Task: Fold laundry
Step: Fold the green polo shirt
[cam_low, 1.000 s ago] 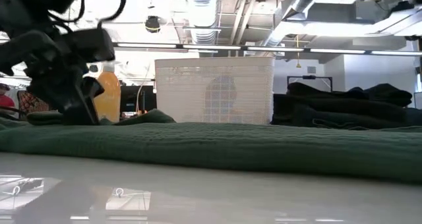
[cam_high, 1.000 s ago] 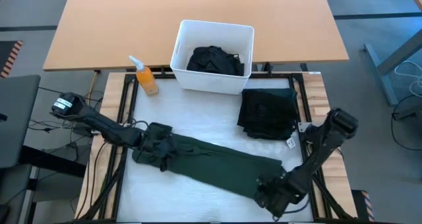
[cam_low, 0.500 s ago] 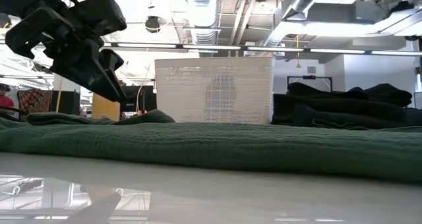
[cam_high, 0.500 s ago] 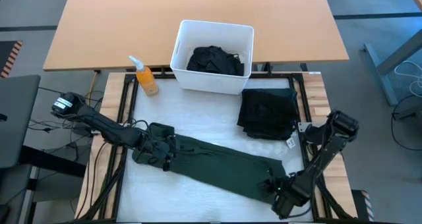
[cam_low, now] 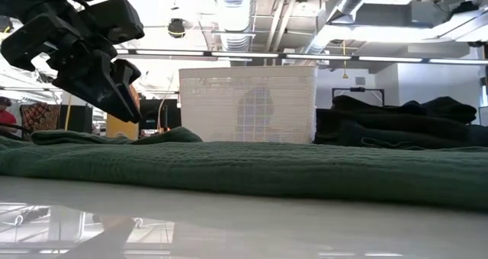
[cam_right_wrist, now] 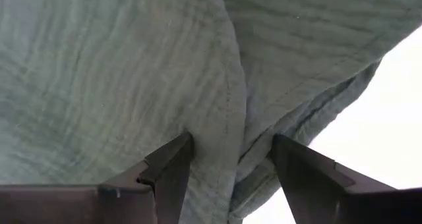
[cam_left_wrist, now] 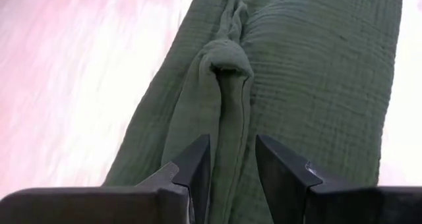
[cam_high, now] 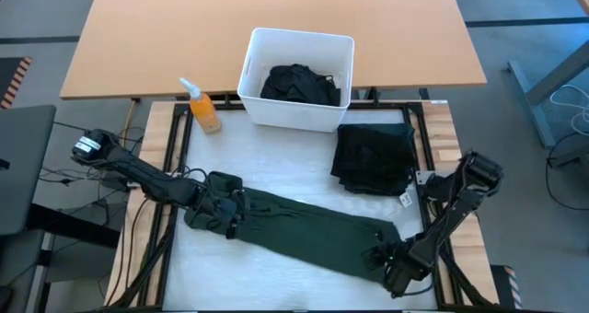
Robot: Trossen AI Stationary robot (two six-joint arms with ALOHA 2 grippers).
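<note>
A long dark green garment lies slantwise on the white table, from the left down to the near right corner; it also shows in the low view. My left gripper is at its left end, part open above the cloth. My right gripper points down at the garment's right end. It is open, with its fingers on either side of a hemmed edge. In the low view only my left gripper shows. My left gripper hovers over a raised lengthwise fold at the green garment's left end, with nothing between its two fingers. The fingers slant down from the table's left above the garment. The rest of the garment lies flat on the table. My right gripper stands over the garment's right end, but I cannot tell whether its fingertips touch the cloth.
A white bin with a black garment in it stands at the far edge. An orange spray bottle stands to its left. A folded black pile lies at the right. Bare white table shows near the front edge.
My left gripper has risen a little above the garment's left end and rolled, then kept still. My right gripper has sunk toward the garment's right end and rolled about its wrist.
</note>
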